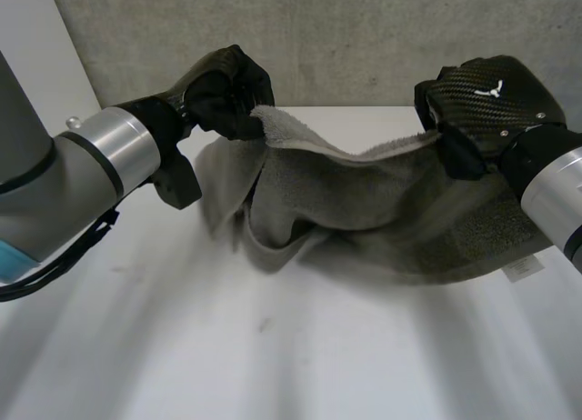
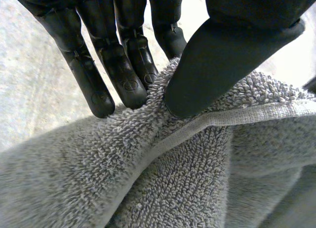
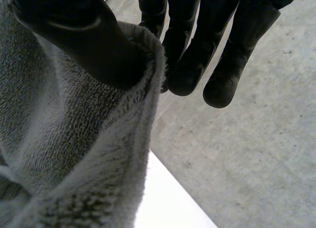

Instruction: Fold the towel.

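Left robot hand [image 1: 223, 93], right robot hand [image 1: 482, 106]: two, pinching one towel [image 1: 364, 211].

The near part of the bench [image 1: 273, 365] lies open from left to right. Farther back the towel [image 1: 364, 211] sags across the middle, strung between the left hand [image 1: 223, 93] and the right hand [image 1: 482, 102]. A grey wall [image 1: 346, 38] closes off the far side.
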Controlling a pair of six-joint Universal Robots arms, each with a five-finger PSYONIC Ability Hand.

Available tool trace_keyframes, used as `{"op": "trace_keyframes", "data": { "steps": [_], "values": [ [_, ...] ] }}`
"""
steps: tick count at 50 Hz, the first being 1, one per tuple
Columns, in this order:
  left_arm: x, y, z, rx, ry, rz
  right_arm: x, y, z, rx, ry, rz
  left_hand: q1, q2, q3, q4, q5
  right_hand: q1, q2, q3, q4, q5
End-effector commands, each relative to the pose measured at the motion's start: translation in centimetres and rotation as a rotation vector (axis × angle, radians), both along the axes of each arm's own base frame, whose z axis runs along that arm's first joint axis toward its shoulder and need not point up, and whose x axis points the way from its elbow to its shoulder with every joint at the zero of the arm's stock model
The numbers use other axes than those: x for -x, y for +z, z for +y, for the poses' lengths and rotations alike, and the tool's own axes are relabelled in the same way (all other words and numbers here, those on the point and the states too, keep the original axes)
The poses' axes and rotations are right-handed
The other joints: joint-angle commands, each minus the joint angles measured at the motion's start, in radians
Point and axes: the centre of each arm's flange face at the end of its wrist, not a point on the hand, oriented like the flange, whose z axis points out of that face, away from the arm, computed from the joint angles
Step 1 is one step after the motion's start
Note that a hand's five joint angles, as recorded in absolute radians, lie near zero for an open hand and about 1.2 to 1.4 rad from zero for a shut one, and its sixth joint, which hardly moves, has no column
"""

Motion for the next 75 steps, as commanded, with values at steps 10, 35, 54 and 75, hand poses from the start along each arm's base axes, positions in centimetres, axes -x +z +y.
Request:
{"op": "trace_keyframes", "data": {
  "steps": [10,35,54,75],
  "values": [
    [2.3,-9.3,-5.4,-0.041,0.007,-0.288,-0.9,-5.3,-2.2,-0.156,-0.001,0.070,0.209,0.179,0.181,0.180,0.194,0.066,0.073,0.067,0.059,0.048],
    [2.0,-9.6,-5.1,-0.063,0.013,-0.300,-1.4,-7.7,-3.8,-0.170,-0.007,0.112,-0.965,-0.995,-0.993,-0.994,-0.980,0.066,0.073,0.067,0.059,0.048],
    [3.8,-13.9,-0.1,-0.046,0.152,-0.380,-1.2,-7.6,-3.8,-0.165,-0.014,0.116,-0.880,-0.909,-0.908,-0.909,-0.895,0.066,0.073,0.067,0.059,0.048],
    [5.1,-17.7,-1.8,0.136,0.385,-0.511,-1.3,-7.8,-3.3,-0.174,-0.006,0.119,-0.772,-0.801,-0.800,-0.800,-0.787,0.066,0.073,0.067,0.059,0.048]
  ]
}}
